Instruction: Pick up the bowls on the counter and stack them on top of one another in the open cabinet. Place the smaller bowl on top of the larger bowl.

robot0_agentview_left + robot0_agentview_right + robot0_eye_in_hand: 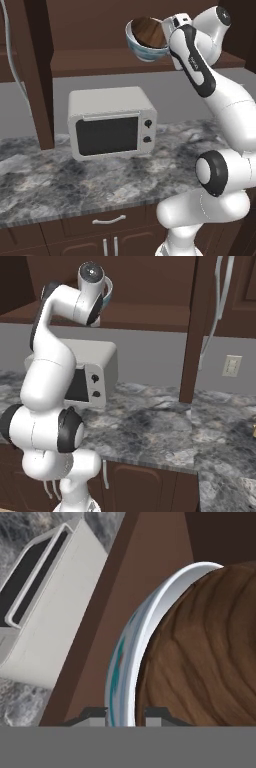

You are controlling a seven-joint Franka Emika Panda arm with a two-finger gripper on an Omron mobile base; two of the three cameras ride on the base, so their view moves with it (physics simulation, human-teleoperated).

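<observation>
Both bowls between fingers

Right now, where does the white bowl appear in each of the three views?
Left base view: the white bowl is at the top centre, tilted, the brown bowl inside it, above the microwave.
Right base view: only its rim peeks out at the top left, behind the arm's wrist.
Hand view: its rim arcs through the centre, between the fingertips.
Shared landmark: the microwave.
</observation>
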